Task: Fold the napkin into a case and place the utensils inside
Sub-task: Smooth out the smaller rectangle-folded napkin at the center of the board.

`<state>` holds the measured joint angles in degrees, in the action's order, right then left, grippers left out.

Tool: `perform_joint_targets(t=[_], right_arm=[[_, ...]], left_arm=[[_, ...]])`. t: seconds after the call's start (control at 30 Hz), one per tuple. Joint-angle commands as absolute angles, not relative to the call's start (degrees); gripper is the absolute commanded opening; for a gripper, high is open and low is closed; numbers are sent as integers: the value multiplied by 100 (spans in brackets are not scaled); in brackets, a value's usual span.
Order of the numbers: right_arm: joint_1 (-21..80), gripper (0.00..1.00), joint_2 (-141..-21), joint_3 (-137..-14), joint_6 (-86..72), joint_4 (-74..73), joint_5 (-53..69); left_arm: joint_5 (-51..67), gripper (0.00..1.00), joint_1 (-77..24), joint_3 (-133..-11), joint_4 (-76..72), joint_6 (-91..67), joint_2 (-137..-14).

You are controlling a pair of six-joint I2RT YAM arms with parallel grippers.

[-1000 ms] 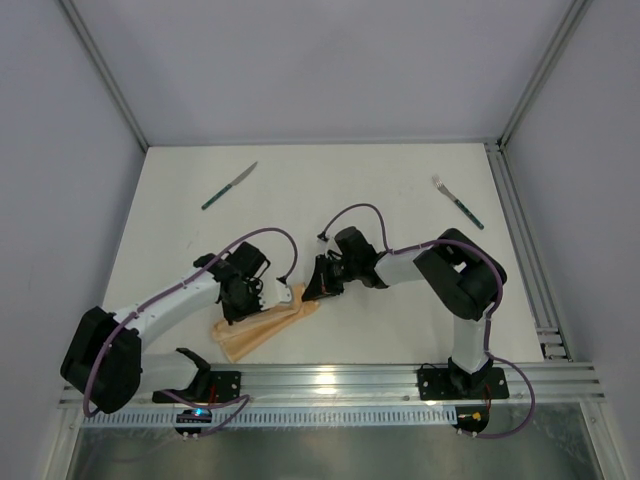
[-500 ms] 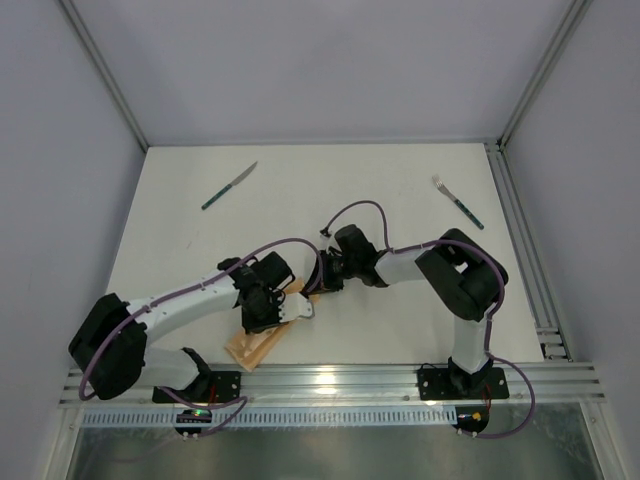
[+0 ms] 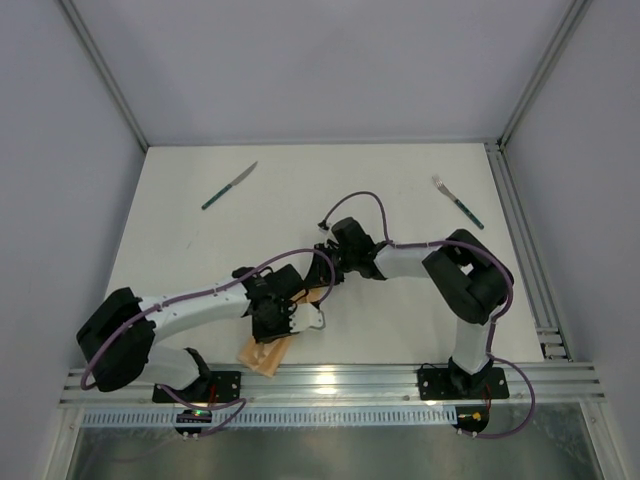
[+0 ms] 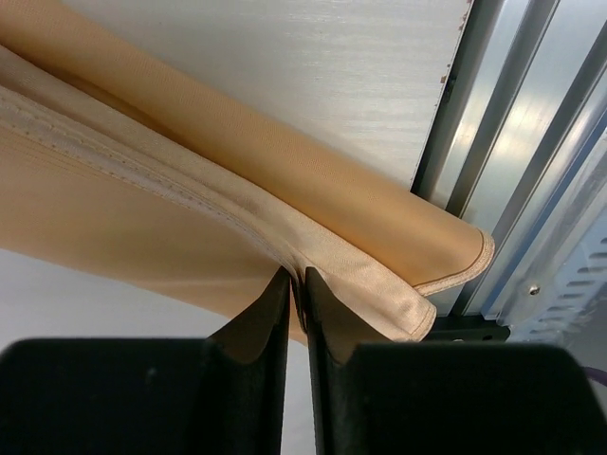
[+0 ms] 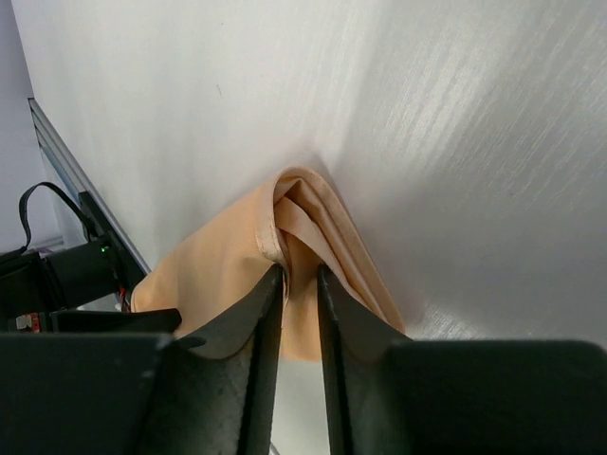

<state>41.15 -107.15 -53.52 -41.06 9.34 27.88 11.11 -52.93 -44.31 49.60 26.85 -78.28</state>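
Lab cell: white table (image 3: 300, 200), grey walls (image 3: 300, 70), aluminium rails (image 3: 340, 378).

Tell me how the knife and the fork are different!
The knife lies at the far left of the table, the fork at the far right. The knife's tip points back-right; the fork's prongs point back-left. The knife looks about as long as the fork. Both have dark green handles and silver ends, and lie away from the napkin.
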Motion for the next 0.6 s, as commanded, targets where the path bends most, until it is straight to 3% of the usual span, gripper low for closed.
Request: perform_joint_targets(t=[0.0, 0.17, 0.57], right_arm=[[4113, 27, -10389, -5651, -3718, 642, 2707], [4105, 37, -10169, -5906, -3270, 81, 2690], [4324, 41, -10134, -5854, -2856, -378, 2487]], left_arm=[[1152, 13, -5352, -4403, 4755, 2522, -7919], [1090, 15, -5431, -4491, 4606, 2522, -7980], [1318, 17, -5440, -4816, 4746, 2338, -8174]])
